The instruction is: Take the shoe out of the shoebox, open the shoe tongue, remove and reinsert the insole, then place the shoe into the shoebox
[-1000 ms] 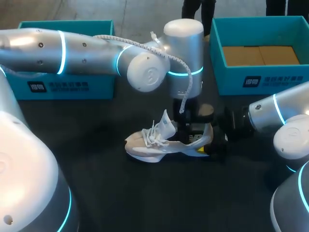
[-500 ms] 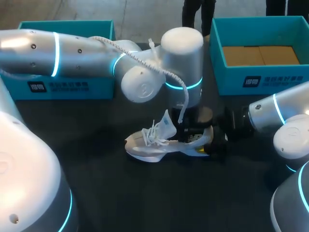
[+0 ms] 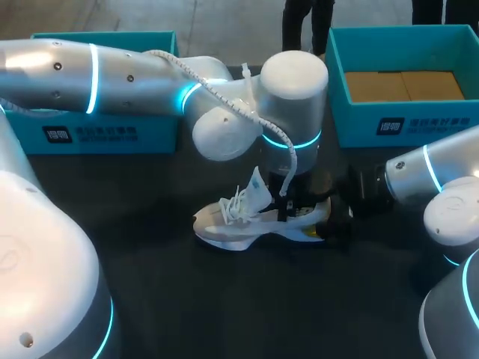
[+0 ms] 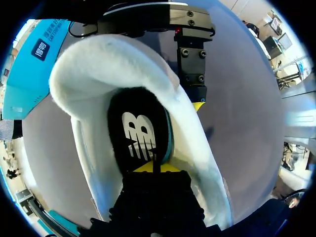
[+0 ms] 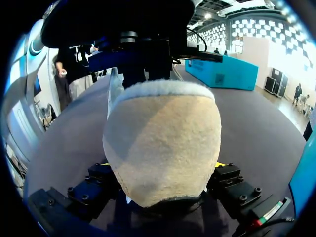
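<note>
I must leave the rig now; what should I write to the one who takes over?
Right claw: shut on the shoe at the heel.
Left claw: down in its opening, at the insole; grip not visible.
Shoe stands on the table, out of the shoebox; tongue lifted.
Insole lies inside; whether it was already out once, unknown.
To do: finish the insole step, put the shoe into the shoebox.
</note>
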You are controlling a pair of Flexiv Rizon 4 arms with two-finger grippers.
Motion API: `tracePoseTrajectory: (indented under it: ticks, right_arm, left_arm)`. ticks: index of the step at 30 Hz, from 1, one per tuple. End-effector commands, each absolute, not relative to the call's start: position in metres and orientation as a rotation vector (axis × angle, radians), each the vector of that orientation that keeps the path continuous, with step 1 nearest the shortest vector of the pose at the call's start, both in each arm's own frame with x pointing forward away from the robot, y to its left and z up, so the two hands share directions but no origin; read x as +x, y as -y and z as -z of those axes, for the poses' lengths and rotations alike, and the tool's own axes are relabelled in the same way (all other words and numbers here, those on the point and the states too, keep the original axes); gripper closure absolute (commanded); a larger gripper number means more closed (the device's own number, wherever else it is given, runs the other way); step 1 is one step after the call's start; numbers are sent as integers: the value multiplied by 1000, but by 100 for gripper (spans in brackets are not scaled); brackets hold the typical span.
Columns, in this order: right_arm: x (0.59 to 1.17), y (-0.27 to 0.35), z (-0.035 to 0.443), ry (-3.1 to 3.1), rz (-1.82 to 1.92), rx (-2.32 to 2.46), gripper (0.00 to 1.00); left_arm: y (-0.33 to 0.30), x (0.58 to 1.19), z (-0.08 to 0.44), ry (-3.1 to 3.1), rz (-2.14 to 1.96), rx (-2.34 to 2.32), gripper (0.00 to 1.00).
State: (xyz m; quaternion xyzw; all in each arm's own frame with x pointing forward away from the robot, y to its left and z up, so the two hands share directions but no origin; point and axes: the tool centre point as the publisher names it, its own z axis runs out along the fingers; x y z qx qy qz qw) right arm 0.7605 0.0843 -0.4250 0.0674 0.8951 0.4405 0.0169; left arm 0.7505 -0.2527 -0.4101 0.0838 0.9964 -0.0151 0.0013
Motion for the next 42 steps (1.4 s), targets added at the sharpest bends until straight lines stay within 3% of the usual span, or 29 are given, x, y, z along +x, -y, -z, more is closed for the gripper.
tracePoseTrajectory:
  ticks: [1, 42]
  right_arm:
    - [760, -87, 426, -2783, -1365, 211, 100]
    - [760, -87, 426, -2783, -1365, 211, 100]
  left_arm:
    - [247, 761, 428, -3124, 92, 257, 100]
    - [241, 752, 361, -3229, 494, 160, 100]
